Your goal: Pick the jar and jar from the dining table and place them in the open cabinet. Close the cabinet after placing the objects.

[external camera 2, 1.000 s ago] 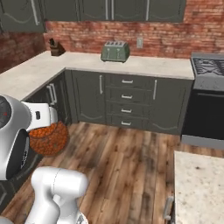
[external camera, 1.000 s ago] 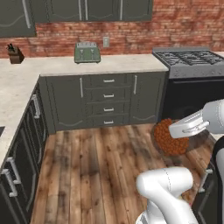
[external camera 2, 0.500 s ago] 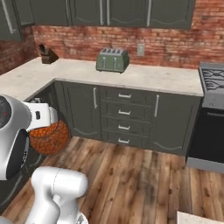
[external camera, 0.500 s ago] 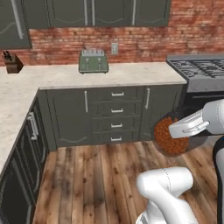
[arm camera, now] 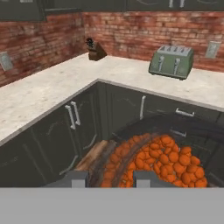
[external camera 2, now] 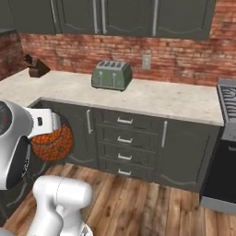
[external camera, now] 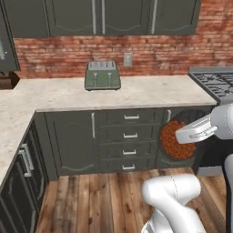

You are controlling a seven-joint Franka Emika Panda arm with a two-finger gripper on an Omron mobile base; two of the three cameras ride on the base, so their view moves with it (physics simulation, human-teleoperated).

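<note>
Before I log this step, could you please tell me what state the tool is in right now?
Tool: closed on the large clear glass jar of orange-red granules, carried above the wooden floor.

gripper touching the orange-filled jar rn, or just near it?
Touching. In the hand view both fingertips sit against the jar with no gap, and in the left base view the gripper carries it above the floor.
</note>
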